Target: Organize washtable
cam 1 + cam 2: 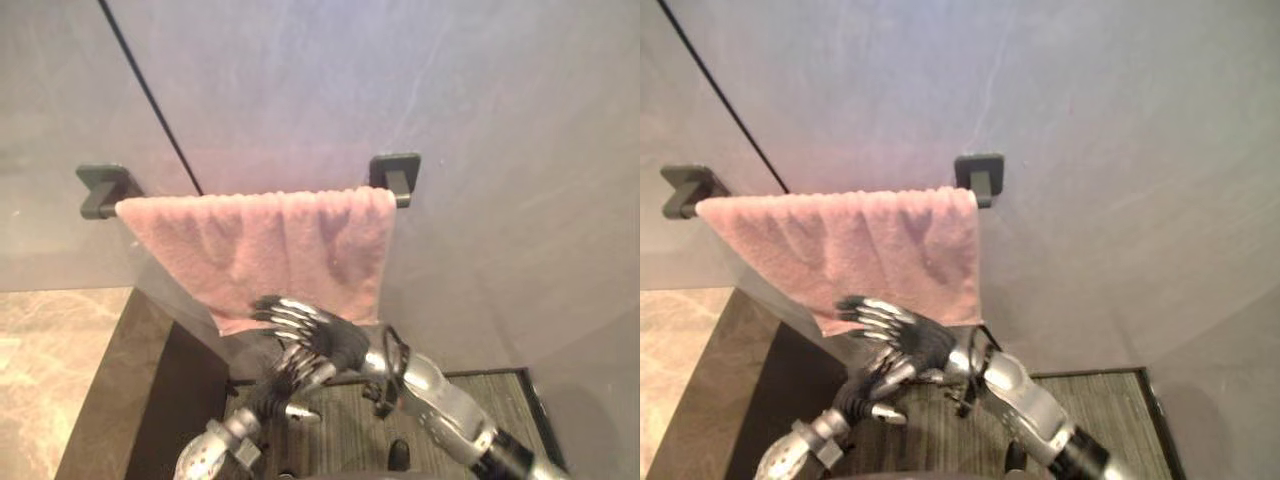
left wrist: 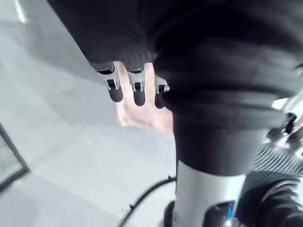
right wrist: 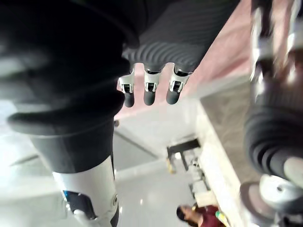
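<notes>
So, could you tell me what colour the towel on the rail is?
The towel is plain pink; the left eye view shows it best.

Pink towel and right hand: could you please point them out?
pink towel (image 1: 255, 245): left eye view, middle of the hanging cloth.
right hand (image 1: 335, 340): left eye view, dark-covered back of the hand.

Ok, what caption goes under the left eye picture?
Robot's right hand and left hand, both open, by the bottom edge of a pink towel draped over a dark wall rail.
</notes>
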